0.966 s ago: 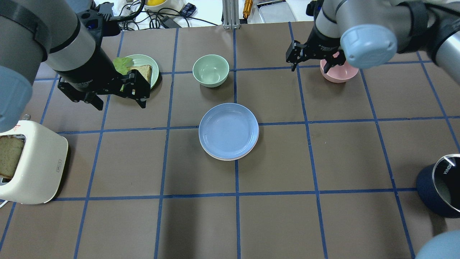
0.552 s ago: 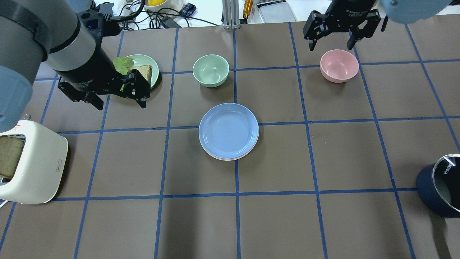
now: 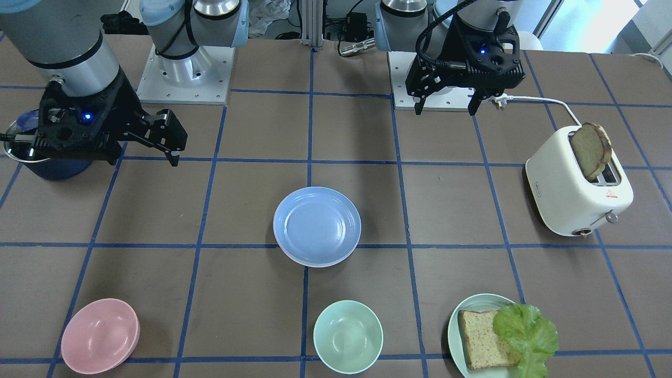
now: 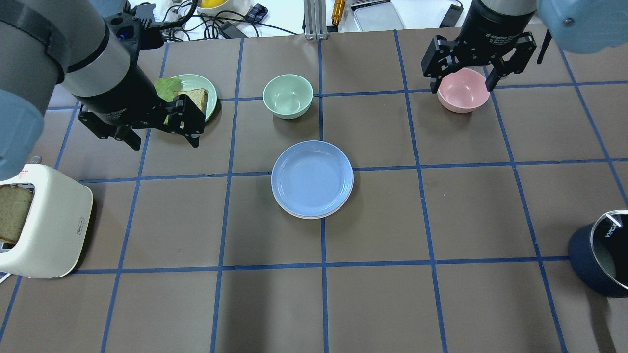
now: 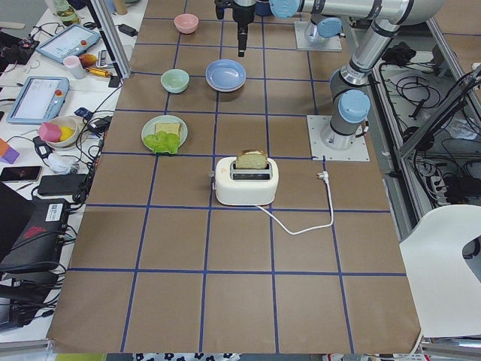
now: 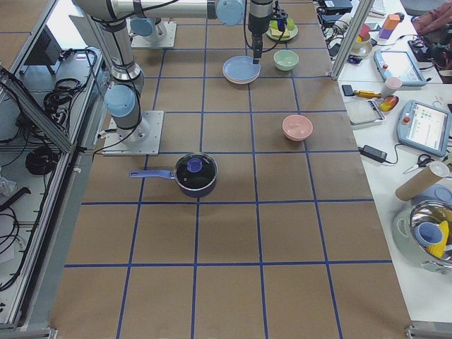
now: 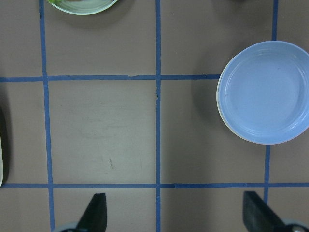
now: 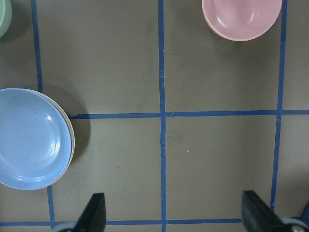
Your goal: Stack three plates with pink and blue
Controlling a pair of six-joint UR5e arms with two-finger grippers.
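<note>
A light blue plate (image 4: 312, 178) lies on top of a stack at the table's middle; it also shows in the front view (image 3: 316, 224), the left wrist view (image 7: 264, 92) and the right wrist view (image 8: 30, 137). A pale pinkish-cream rim (image 4: 314, 215) peeks out beneath it; I cannot tell the pink and cream plates apart there. My left gripper (image 4: 164, 138) is open and empty, held high to the stack's far left. My right gripper (image 4: 461, 87) is open and empty, held high to the stack's far right. Both wrist views show spread fingertips (image 7: 96, 212) (image 8: 94, 212) with nothing between them.
A pale green plate with bread and lettuce (image 4: 198, 83) sits beyond my left gripper. A mint bowl (image 4: 288, 95) and a pink bowl (image 4: 463, 98) stand at the far side. A white toaster with bread (image 4: 49, 225) is near left, a dark blue pot (image 4: 601, 260) near right.
My right gripper has swung away from the table's middle, turned about its wrist, and now hangs in line with the pink bowl. The left arm and the plates have not moved.
</note>
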